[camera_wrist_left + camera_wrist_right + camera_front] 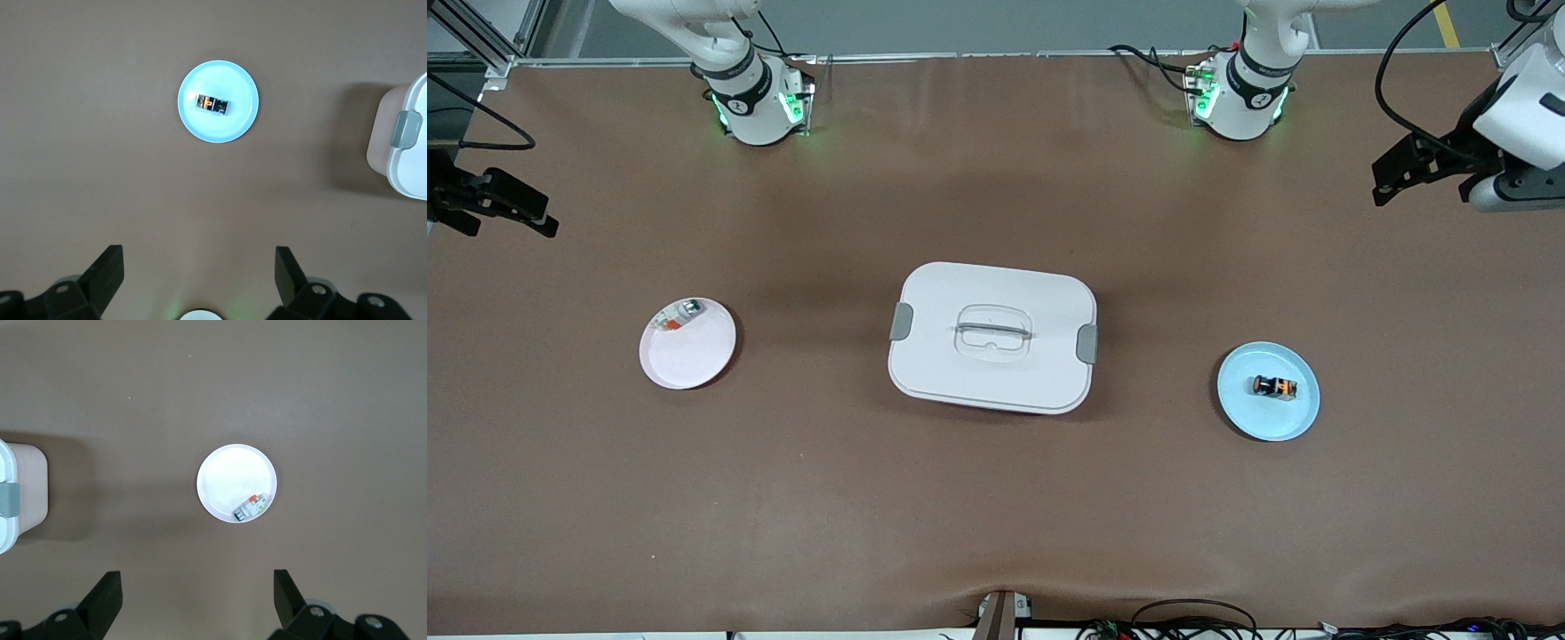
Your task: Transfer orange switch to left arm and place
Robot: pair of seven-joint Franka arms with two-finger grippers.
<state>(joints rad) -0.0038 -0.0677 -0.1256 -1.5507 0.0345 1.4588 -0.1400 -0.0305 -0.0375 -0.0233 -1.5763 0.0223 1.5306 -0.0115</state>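
A black-and-orange part [1273, 387] lies on its side on a small blue plate [1294, 418] toward the left arm's end of the table. It also shows in the left wrist view [212, 103] on that plate [230, 127]. The white box [992, 336] sits shut at the table's middle, between the two plates. My left gripper [1418, 182] hangs high over the left arm's end of the table, open and empty [199, 260]. My right gripper [503, 213] hangs high over the right arm's end, open and empty [197, 583].
A pink plate [694, 356] toward the right arm's end holds the orange switch, a clear-and-silver part with a red-orange bit [680, 316], also in the right wrist view [251, 507]. The box's corner shows in both wrist views [407, 153] [17, 500]. Brown cloth covers the table.
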